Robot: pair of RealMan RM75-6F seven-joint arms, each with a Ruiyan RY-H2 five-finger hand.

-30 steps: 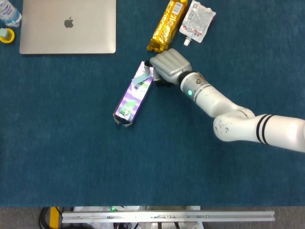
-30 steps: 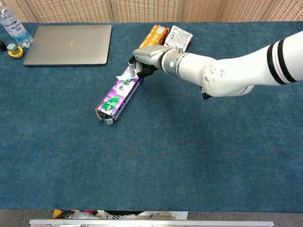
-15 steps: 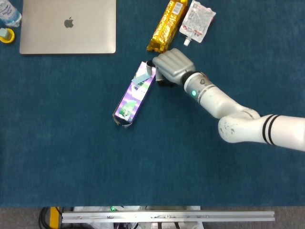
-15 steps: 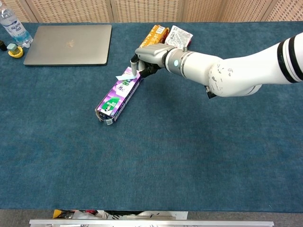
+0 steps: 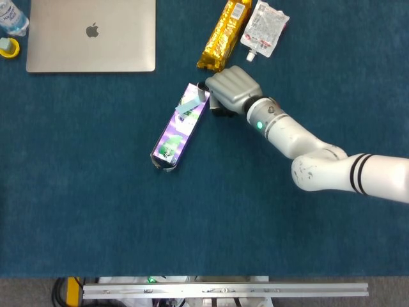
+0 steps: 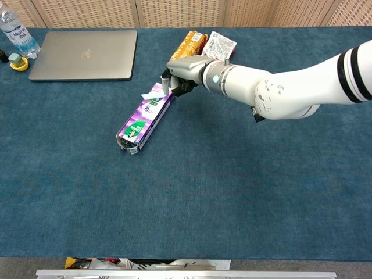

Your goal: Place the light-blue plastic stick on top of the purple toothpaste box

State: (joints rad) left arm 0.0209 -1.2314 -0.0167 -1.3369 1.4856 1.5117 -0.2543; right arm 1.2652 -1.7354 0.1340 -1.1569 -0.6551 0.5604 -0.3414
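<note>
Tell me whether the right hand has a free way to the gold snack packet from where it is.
Probably yes. The right hand sits by the purple toothpaste box, and the gold snack packet lies just beyond on bare carpet, nothing between them.

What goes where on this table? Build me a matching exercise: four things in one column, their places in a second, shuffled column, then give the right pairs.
Things:
1. laptop
2. light-blue plastic stick
3. yellow snack packet
4. water bottle

Places:
A. lying on the end of the purple toothpaste box nearest the right hand
B. at the far left edge of the table, left of the laptop
C. closed, far left part of the table
D. beside the white pouch, just beyond the right hand

Pairs: 1-C, 2-A, 3-D, 4-B
</note>
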